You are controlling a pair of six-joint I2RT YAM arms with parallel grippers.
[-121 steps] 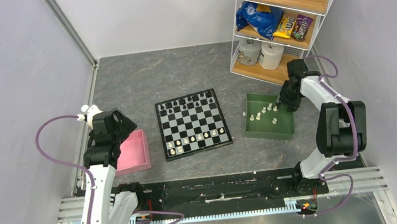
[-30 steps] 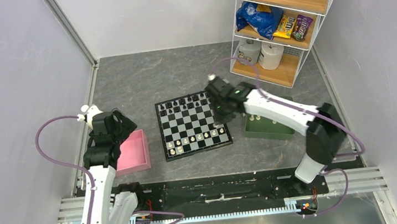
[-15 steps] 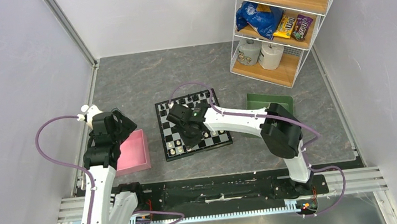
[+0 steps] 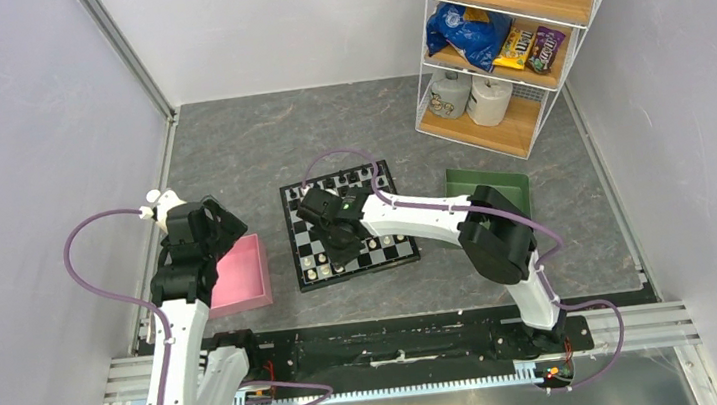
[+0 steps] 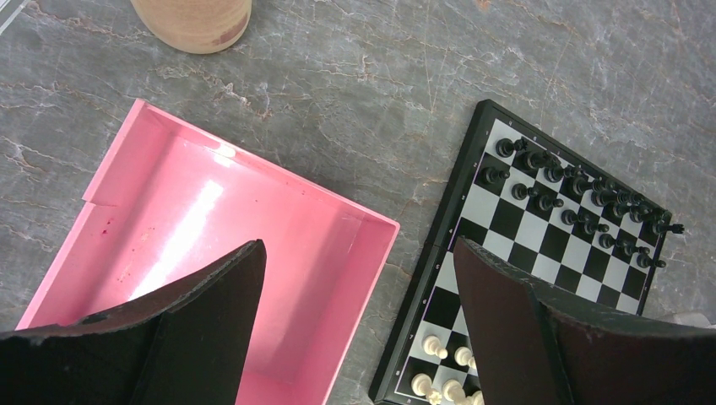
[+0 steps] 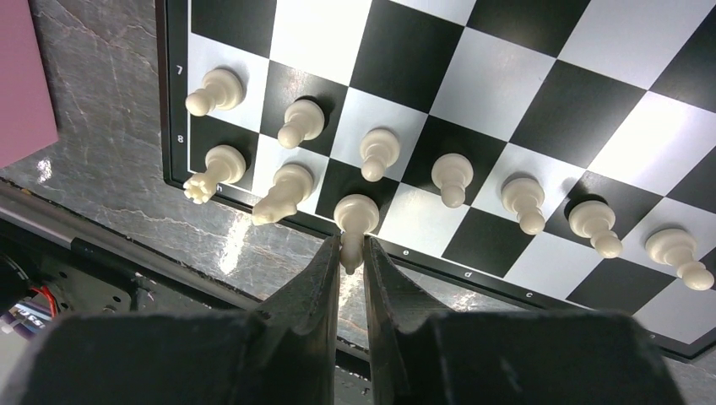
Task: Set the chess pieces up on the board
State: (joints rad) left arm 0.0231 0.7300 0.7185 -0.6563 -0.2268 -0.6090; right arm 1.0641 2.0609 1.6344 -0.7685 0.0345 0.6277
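One white piece (image 6: 355, 215) pinched by right gripper (image 6: 351, 253) | base on edge-row square of board (image 6: 507, 84), likely filling back rank | left gripper (image 5: 359, 249) open, empty, parked over pink tray (image 5: 253, 211)

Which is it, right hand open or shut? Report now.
Shut on a cream-white chess piece: the right hand pinches its head between both fingers at the board's near edge.

Tray (image 4: 241, 273) just left of the board (image 4: 362, 271)
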